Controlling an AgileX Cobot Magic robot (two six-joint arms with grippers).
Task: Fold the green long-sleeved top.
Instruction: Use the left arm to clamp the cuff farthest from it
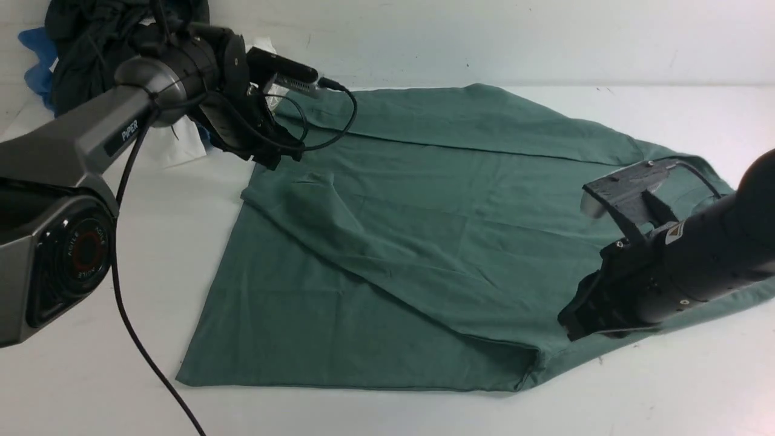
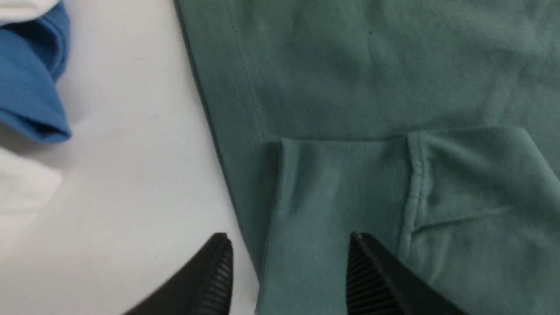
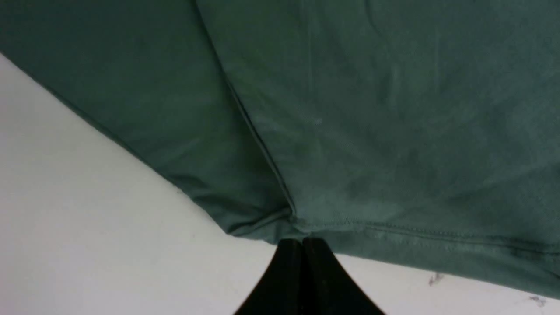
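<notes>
The green long-sleeved top [image 1: 424,242] lies spread on the white table, with one sleeve [image 1: 315,200] folded across its body. My left gripper [image 1: 281,154] hovers over the top's far left edge. In the left wrist view the left gripper [image 2: 288,238] is open, its fingertips [image 2: 223,245] straddling the sleeve end [image 2: 332,183] without gripping it. My right gripper [image 1: 572,321] is low at the top's near right part. In the right wrist view the right gripper [image 3: 302,243] is shut, its tips at the top's folded hem corner [image 3: 280,221]; I see no cloth between them.
A heap of dark garments [image 1: 97,42] sits at the far left corner, with a blue garment [image 1: 36,54] [image 2: 30,78] and a white one [image 1: 175,145] [image 2: 22,183] beside it. The left arm's black cable [image 1: 139,345] hangs over the table's left side.
</notes>
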